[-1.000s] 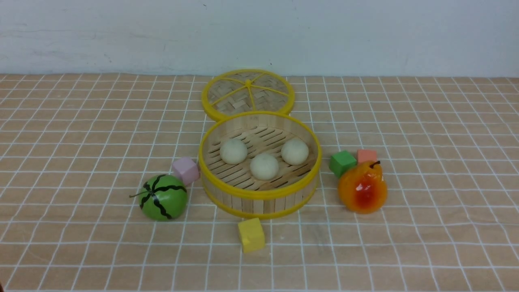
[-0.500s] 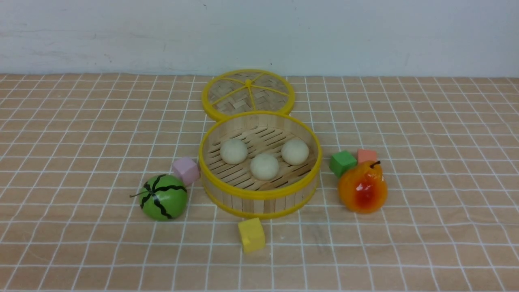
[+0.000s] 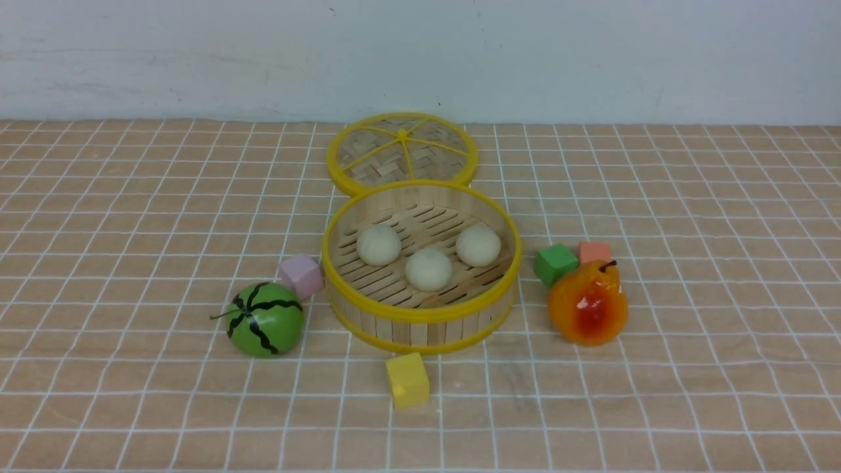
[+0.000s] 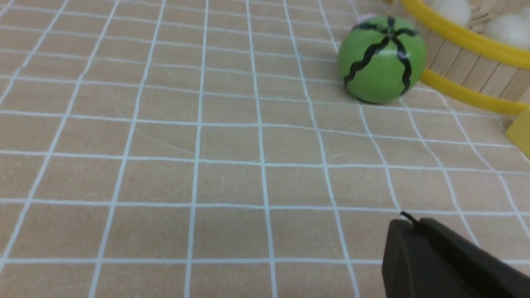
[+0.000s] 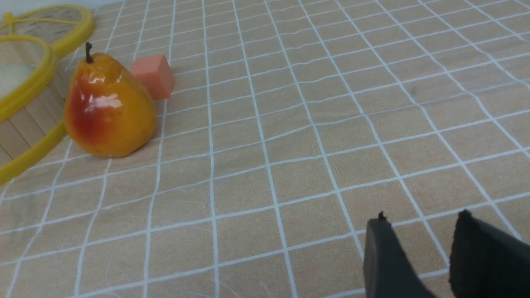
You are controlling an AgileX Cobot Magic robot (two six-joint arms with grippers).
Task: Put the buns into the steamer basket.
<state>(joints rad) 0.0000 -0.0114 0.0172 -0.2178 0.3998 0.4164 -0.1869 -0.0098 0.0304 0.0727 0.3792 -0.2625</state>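
Front view: steamer basket (image 3: 420, 322) centre, three smooth cream buns (image 3: 428, 269) on its slats. Bare cloth at 6, 9 and 3 o'clock. My left gripper (image 4: 414, 225) closed, empty; right gripper (image 5: 420, 234) slightly parted, empty.

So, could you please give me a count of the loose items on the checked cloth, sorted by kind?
Cream-white round buns: 3, all inside the steamer basket
Coloured cubes: 4: pink, yellow, green, salmon
Toy fruits: 2: green striped watermelon, orange-red pear
Bamboo steamer basket: 1
Flat woven lid: 1
Total: 11
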